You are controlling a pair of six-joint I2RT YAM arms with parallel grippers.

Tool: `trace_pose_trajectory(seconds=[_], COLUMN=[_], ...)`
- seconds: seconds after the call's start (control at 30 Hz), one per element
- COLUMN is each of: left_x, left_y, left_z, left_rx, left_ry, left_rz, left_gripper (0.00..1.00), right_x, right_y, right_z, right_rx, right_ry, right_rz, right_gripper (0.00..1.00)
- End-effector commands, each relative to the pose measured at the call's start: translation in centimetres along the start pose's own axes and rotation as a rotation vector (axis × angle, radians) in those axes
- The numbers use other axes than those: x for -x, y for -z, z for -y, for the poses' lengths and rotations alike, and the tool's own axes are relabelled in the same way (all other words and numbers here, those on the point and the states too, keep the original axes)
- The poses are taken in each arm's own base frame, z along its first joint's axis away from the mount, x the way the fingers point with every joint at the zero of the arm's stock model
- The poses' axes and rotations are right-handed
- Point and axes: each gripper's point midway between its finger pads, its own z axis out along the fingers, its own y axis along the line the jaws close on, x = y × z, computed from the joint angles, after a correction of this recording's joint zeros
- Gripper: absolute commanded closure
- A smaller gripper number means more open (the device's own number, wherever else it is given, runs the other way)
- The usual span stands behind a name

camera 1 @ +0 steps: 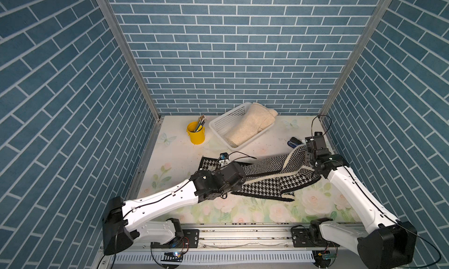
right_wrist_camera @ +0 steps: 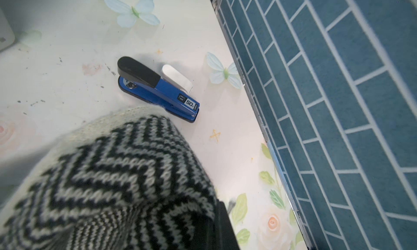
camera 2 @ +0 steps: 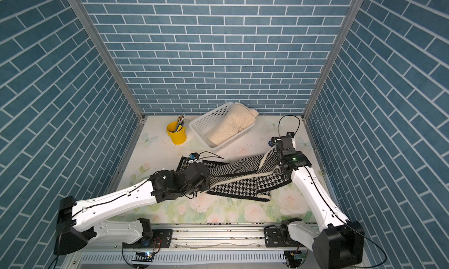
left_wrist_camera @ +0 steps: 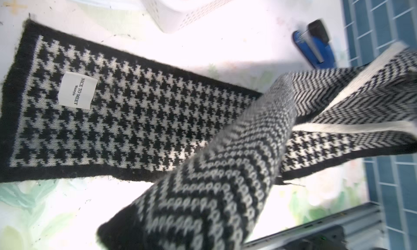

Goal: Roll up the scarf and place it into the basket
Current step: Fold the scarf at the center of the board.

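Scarf [camera 1: 267, 182] is lying unrolled across the middle of the table [camera 1: 179, 153], stretching between the two arms; its houndstooth end with the label [left_wrist_camera: 77, 92] is resting flat; left jaws are clamping shut on a herringbone band that is rising off the cloth; right jaws are clamping shut on the opposite end, which is hanging lifted just beside the blue stapler [right_wrist_camera: 158, 88]; knit is hiding the fingertips in both wrist views.

Risks, as I am judging them:
- both arms pulling apart would be tightening the cloth, not rolling it;
- a thin pinch on loose knit is liable to slip;
- the raised end is threatening to sweep the stapler;
- the basket [camera 1: 227, 122] at the back is already holding a beige knit [camera 1: 250, 127], so a slack roll is risking spilling over its rim;
- the yellow bucket [camera 1: 195, 133] is standing near that route.
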Motion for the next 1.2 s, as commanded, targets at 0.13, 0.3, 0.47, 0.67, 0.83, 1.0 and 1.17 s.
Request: trace_pose_trajectory(seconds=[0.13, 0.3, 0.47, 0.67, 0.83, 1.0, 1.17], left_x=[4.4, 9.4, 11.0, 12.7, 12.2, 9.7, 7.6], left_y=[0.9, 0.2, -2.0, -2.6, -2.3, -0.3, 1.5], left_z=[-2.8, -6.2, -8.1, -8.3, -7.3, -7.2, -7.1], left_rx=[-0.005, -0.072, -0.109, -0.182, -0.218, -0.248, -0.301], left_ry=[0.072, 0.214, 0.26, 0.297, 0.28, 0.317, 0.409], left_rz=[0.062, 0.108, 0.071, 0.059, 0.005, -0.01, -0.019], left_gripper=[1.0, 1.0, 1.0, 1.0, 1.0, 1.0, 1.0], right_x=[3.5, 3.8, 3.3, 2.8, 2.7, 1.6, 0.7], right_y=[4.1, 4.8, 4.6, 4.1, 4.8, 4.8, 4.9], right_z=[3.9, 4.6, 4.9, 3.7, 3.8, 2.2, 0.8], right_rx=[-0.081, -0.105, -0.128, -0.085, -0.072, 0.023, 0.05], right_ry=[-0.079, -0.038, -0.016, 0.023, 0.02, 0.047, 0.101], right_rz=[0.122, 0.101, 0.084, 0.051, 0.06, 0.041, 0.018], right_gripper=[1.0, 1.0, 1.0, 1.0, 1.0, 1.0, 1.0])
